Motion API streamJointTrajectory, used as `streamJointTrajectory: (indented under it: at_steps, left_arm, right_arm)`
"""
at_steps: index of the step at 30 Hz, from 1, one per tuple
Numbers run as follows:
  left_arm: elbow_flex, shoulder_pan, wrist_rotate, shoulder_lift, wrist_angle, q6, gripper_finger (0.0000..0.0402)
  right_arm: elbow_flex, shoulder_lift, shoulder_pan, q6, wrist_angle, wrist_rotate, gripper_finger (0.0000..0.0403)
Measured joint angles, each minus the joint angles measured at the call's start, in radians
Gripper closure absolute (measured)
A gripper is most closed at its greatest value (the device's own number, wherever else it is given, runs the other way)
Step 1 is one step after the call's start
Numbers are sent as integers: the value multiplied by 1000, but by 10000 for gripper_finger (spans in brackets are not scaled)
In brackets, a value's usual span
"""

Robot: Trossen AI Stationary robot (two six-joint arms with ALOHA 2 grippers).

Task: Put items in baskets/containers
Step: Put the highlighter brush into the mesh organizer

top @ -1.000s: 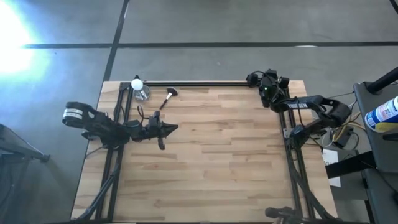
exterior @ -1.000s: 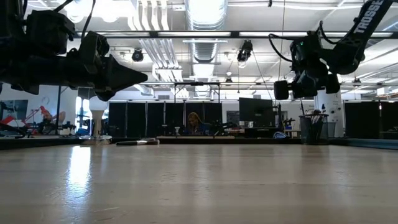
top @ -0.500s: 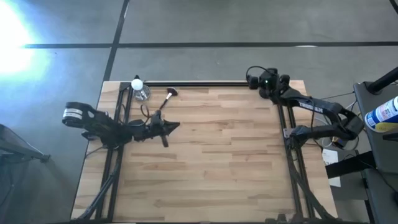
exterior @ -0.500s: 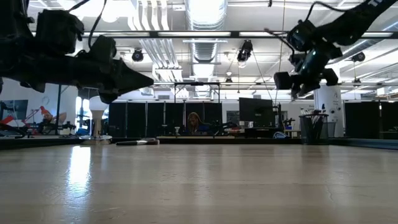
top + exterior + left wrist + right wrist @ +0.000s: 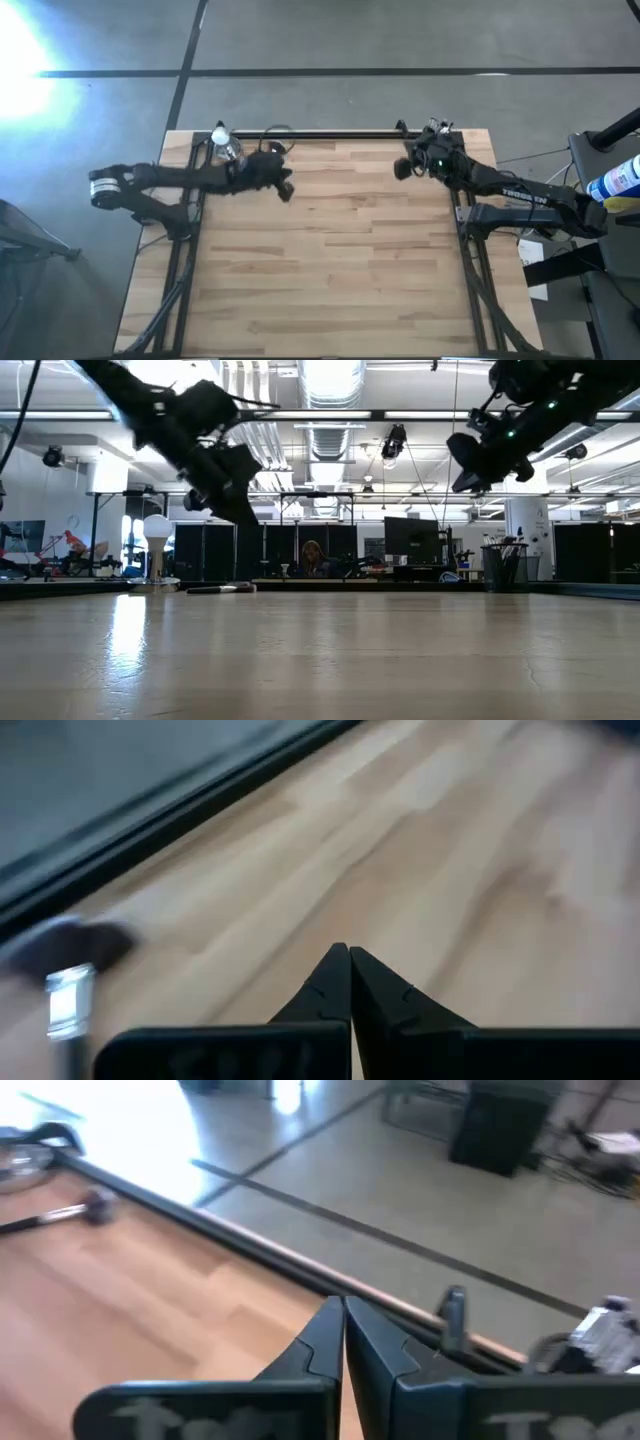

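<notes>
The large brush lies flat on the table near the far left corner, seen in the low view, with its dark head and silver ferrule in the left wrist view and far off in the right wrist view. In the high view my left arm covers most of it. My left gripper hangs shut just right of the brush, tipped down in the low view. The black cup stands at the far right with thin brushes upright in it. My right gripper is shut, raised left of the cup.
A white light bulb and a clear glass item sit in the far left corner. A black bar runs along the far edge. Bare wood fills the middle and near half. A person sits far behind the table.
My left gripper has swung from mid-left toward the far edge and slightly right, over the large brush, tipping its fingers downward. My right gripper has gone to the far right corner, then moved left and a little nearer, away from the cup. The brush and cup have stayed put.
</notes>
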Motion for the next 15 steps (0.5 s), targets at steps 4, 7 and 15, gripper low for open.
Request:
streamJointTrajectory:
  at_steps: [4, 7, 15]
  left_arm:
    - [190, 114, 5, 80, -322, 9, 400]
    - [289, 179, 6, 161, -448, 13, 386]
    - [422, 316, 101, 367, -508, 69, 299]
  right_arm:
    - [-44, -44, 95, -3, 28, 3, 394]
    - [-71, -59, 144, -6, 58, 3, 394]
    - [-89, -53, 195, -7, 75, 6, 394]
